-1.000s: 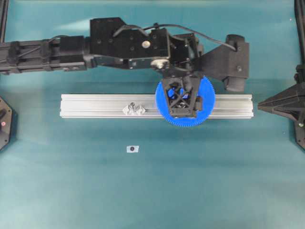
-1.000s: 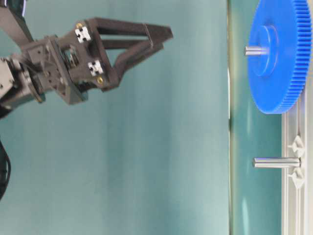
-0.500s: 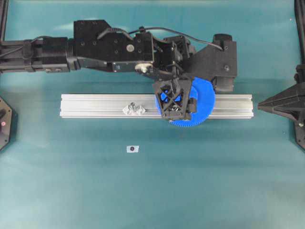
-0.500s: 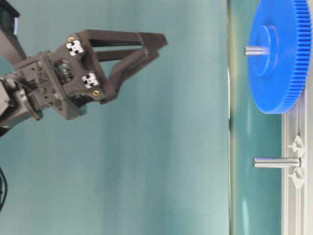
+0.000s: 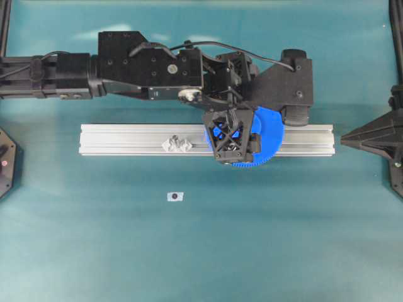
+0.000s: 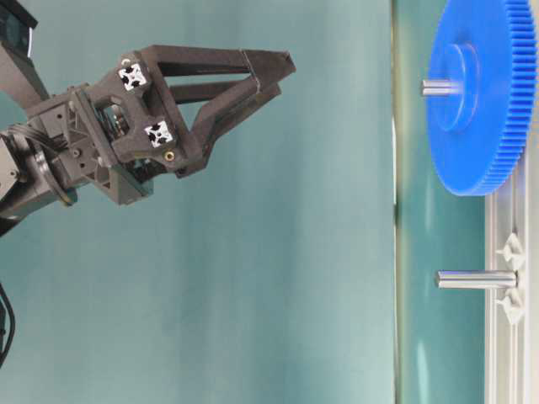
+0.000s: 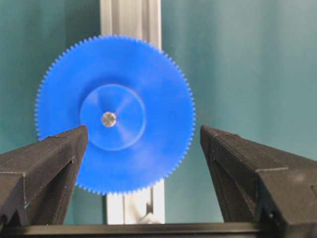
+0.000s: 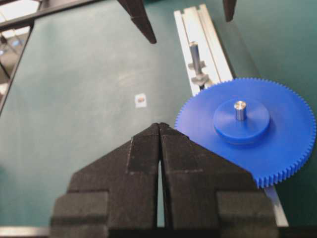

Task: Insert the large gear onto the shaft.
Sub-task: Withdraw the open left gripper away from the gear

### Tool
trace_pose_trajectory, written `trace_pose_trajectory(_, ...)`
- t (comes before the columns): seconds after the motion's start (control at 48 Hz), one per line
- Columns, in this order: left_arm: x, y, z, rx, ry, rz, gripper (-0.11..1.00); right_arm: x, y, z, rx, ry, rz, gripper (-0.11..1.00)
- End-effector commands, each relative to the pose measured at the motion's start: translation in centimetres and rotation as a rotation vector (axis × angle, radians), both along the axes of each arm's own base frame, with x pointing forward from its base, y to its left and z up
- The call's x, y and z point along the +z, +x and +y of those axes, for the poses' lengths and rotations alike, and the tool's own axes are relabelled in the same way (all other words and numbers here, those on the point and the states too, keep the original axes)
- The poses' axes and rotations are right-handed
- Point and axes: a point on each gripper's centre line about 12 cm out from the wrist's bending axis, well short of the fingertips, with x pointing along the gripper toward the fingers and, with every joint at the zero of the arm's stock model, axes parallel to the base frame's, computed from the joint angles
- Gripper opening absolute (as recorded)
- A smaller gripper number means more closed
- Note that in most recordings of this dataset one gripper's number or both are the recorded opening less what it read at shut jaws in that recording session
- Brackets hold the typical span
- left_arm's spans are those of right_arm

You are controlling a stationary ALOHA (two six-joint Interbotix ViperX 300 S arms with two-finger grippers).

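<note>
Wide apart are the jaws of the left gripper, with nothing held between them; in the left wrist view the large gear is framed in the gap, touched by neither finger. The jaws of the right gripper are seen pressed together, empty, only a thin seam being left between the fingers.

The large gear is a bright-blue plastic disc with fine teeth cut all round its rim and a raised round hub at its centre. It is seated on the shaft, whose short metal tip is seen poking up through the hub. The gear lies flat on a grooved aluminium rail, overhanging both of its long edges.

In the overhead view much of the gear is hidden under the left gripper and only its right and lower rim and part of the hub are shown there. The table-level view shows that the left gripper hangs well clear of the gear. A second, bare metal peg is shown standing further along the rail between two clear diamond-shaped pieces. A small white tag with a dark dot is seen on the green tabletop, apart from the rail.
</note>
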Motion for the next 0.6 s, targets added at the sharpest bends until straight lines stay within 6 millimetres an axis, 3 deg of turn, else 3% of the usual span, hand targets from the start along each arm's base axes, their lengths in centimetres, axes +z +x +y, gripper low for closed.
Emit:
trace_pose_trajectory(0.0, 2.65, -0.53, -0.17, -0.001, 0.003, -0.064, 0.89, 0.29, 0.16, -0.05, -0.006, 0.012, -0.005, 0.01)
trace_pose_trajectory(0.583, 2.36, -0.45, -0.24, 0.009, -0.005, -0.059, 0.89, 0.31, 0.15, -0.05, -0.005, 0.010, -0.006, 0.01)
